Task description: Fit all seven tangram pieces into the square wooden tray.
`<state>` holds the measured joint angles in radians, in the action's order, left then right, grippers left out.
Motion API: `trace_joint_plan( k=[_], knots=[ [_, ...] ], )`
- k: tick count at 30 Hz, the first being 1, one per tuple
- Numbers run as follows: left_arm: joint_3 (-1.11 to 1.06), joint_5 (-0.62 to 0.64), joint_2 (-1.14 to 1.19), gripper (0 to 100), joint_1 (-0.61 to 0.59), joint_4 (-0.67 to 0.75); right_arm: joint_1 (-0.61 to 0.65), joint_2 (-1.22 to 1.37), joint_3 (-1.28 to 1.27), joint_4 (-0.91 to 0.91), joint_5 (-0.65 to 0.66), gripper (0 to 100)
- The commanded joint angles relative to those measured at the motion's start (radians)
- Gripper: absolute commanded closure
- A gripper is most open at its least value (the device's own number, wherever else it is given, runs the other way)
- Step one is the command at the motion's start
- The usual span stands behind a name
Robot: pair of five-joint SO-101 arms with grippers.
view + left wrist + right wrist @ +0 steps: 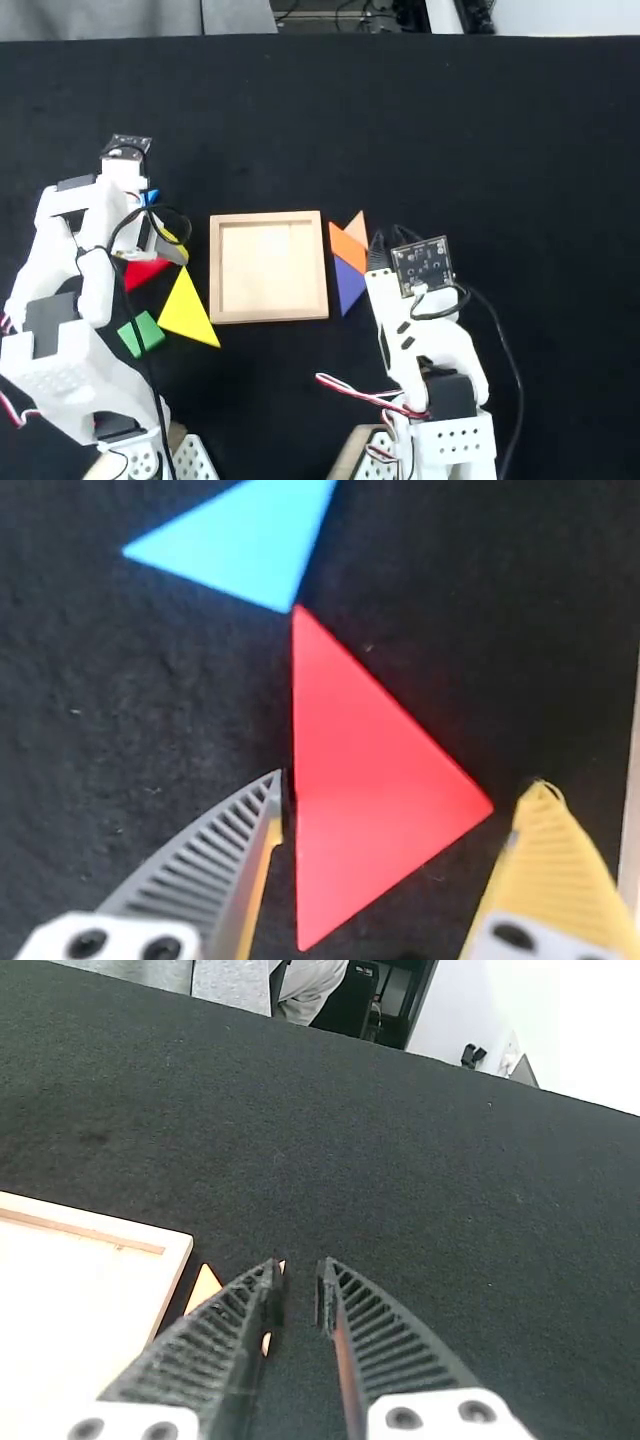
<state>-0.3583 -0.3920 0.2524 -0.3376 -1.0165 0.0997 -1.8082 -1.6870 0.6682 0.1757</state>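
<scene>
Left gripper (405,780) stands spread wide astride the red triangle (370,780), flat on the desk (120,700) left of the tray (215,270), likely squared up to pinch it; right gripper (300,1265), barely parted and empty, hangs by the tray's far side.

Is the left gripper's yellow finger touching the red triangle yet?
Apart. The left wrist view shows a strip of black table between the yellow finger and the nearest corner of the red triangle.
</scene>
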Motion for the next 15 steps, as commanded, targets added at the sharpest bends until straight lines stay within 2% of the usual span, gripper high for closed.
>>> trace_joint_plan(
  k=[1,15],
  knots=[
    [0.012,-0.044,-0.002,68,-0.005,0.012,0.018,-0.042,0.001,0.006,0.006,92.0],
    [0.068,-0.038,0.063,69,0.004,0.003,0.018,-0.042,0.001,0.006,0.006,92.0]
  ],
)
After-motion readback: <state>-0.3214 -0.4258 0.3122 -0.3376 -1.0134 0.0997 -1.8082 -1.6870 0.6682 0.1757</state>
